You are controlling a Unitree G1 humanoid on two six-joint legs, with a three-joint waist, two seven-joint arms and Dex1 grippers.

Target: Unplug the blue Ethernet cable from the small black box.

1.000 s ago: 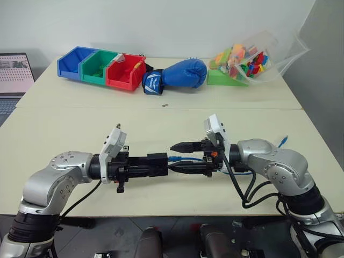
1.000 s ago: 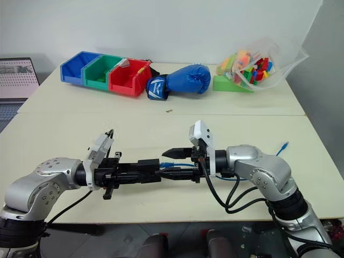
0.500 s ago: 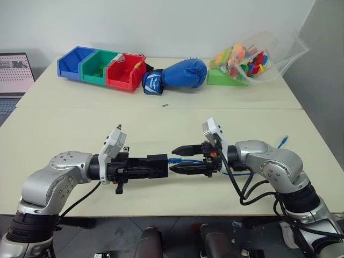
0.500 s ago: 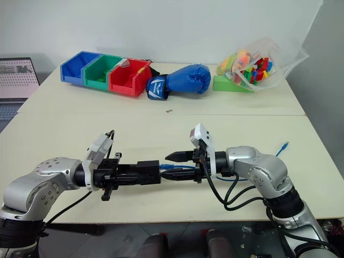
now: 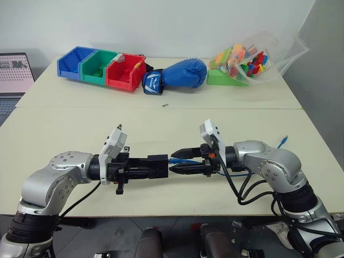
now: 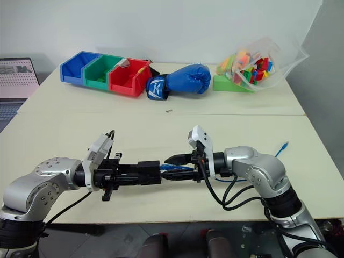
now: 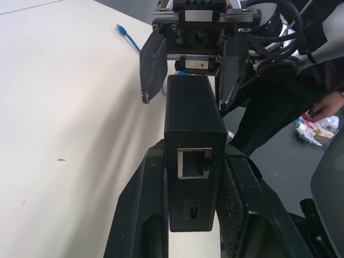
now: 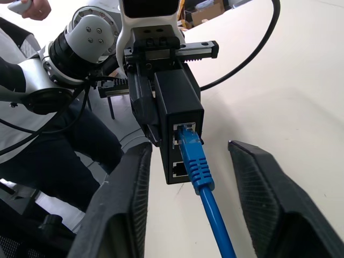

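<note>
With my left gripper (image 5: 159, 166) clamped on the box (image 8: 179, 110) at frame centre, my right gripper (image 8: 191, 177), fingers spread, straddles the cable (image 8: 207, 191): next, pinch the plug and pull.

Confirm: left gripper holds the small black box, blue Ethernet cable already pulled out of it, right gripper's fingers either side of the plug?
Not quite. The blue Ethernet cable is still plugged into the small black box; the right wrist view shows its plug seated in a port. The rest stands: the left gripper holds the box, and the right gripper has its fingers either side of the plug.
</note>
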